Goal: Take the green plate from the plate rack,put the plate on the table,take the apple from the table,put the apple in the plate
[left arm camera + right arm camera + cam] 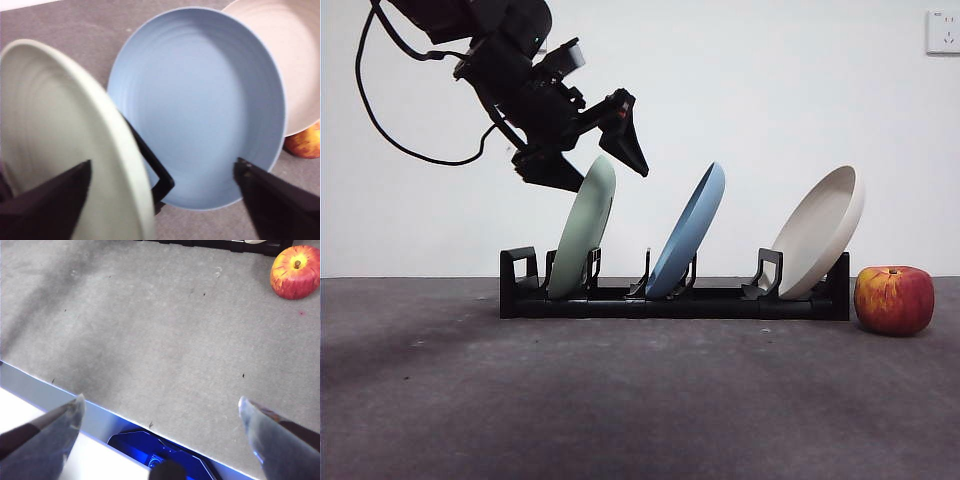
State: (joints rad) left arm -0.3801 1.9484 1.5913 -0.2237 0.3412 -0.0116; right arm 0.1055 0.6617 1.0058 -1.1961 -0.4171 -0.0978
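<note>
The green plate leans in the leftmost used slot of the black plate rack. My left gripper is open, with one jaw on each side of the plate's top rim and not closed on it. In the left wrist view the green plate lies between the jaws of this gripper. The apple sits on the table just right of the rack. My right gripper is open and empty, well above the table's near edge, with the apple far ahead of it.
A blue plate stands in the rack's middle slot and a cream-white plate in its right slot; both show in the left wrist view, blue and cream. A wall socket is high at the right.
</note>
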